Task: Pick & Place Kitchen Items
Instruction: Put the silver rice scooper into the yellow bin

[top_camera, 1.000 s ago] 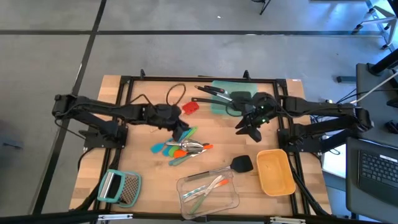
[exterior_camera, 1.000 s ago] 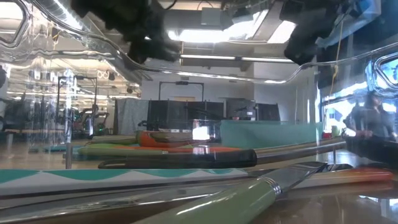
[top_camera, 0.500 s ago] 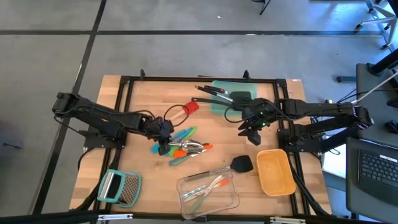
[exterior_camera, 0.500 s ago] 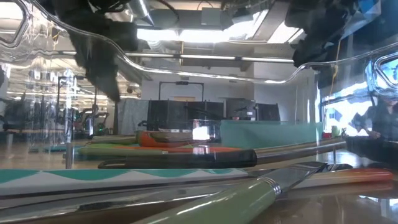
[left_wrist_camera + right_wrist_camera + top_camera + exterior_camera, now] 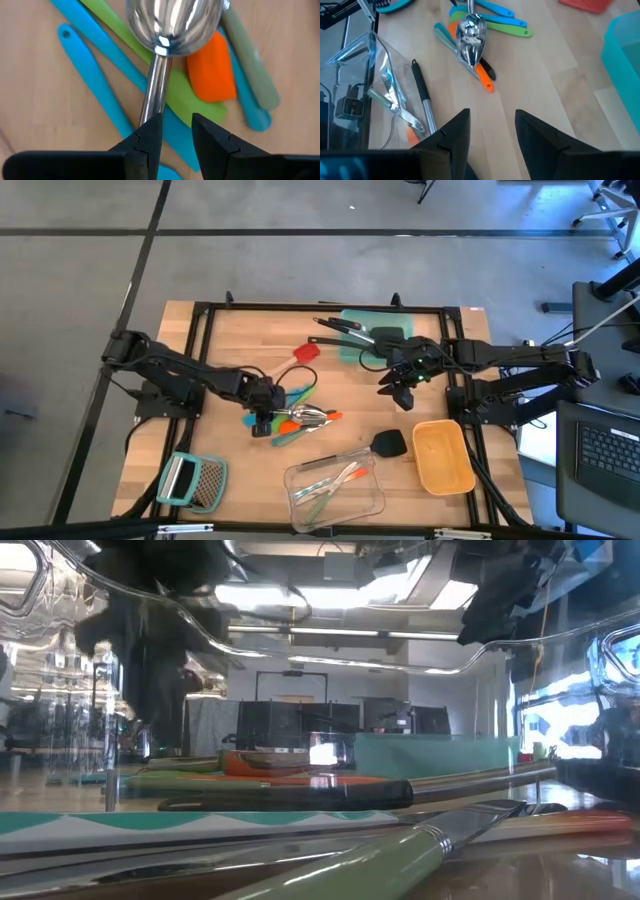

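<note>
A pile of kitchen items lies mid-table: a silver spoon (image 5: 305,416) (image 5: 172,22) across teal (image 5: 95,85), green (image 5: 175,95) and orange (image 5: 212,75) tools. My left gripper (image 5: 262,423) (image 5: 175,132) points down at the pile's left end, open by a narrow gap, with the spoon's handle (image 5: 152,95) running under one fingertip (image 5: 150,131). My right gripper (image 5: 405,387) (image 5: 490,130) hangs open above the table at the right, holding nothing. A red spatula (image 5: 305,352) lies farther back. A black slotted spatula (image 5: 385,444) lies flat near the front. My left gripper stands over the free end of the spoon's handle (image 5: 149,112), fingers coming from above. One fingertip covers the handle's end, so I cannot tell whether it touches the spoon. The spoon lies flat on the other tools.
A teal container (image 5: 375,340) with black spatulas stands at the back right. A yellow container (image 5: 443,455) sits at the right front, and a clear container (image 5: 335,490) with a few tools is at the front. A teal-handled grater (image 5: 195,480) lies at the front left.
My left gripper has gone down and toward the table's near edge, from beside the red spatula to the left end of the pile. It has tipped to point more steeply down. The pile has stayed where it was.
</note>
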You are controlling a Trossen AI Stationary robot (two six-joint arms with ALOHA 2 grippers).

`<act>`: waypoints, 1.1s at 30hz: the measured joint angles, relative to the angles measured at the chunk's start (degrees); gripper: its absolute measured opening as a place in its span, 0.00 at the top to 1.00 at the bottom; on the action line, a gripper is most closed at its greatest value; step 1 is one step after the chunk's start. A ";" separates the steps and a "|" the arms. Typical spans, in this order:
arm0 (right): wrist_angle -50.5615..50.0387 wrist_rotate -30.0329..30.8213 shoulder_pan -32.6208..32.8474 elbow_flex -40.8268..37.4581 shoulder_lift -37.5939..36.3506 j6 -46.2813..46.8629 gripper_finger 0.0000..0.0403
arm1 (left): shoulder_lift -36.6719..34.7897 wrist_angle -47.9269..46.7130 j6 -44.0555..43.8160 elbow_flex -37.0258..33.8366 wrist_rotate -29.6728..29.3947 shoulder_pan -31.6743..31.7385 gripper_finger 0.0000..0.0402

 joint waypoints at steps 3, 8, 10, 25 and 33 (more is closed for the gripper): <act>0.12 0.01 0.00 0.00 0.00 0.13 0.61 | 2.11 0.31 0.51 0.03 -2.44 -0.41 0.75; 0.12 -0.01 0.00 0.00 0.00 0.59 0.61 | 2.54 1.46 1.35 0.07 -4.20 -0.47 0.72; 0.13 -0.01 0.00 0.00 0.00 1.44 0.61 | 2.41 1.53 1.31 0.66 -4.30 -0.43 0.70; 0.41 -0.01 0.00 0.00 0.00 1.43 0.61 | 2.30 1.22 2.88 1.92 -4.26 0.60 0.63; 0.41 0.26 0.00 -0.02 0.00 1.42 0.61 | 2.75 1.53 2.88 1.92 -3.35 0.88 0.61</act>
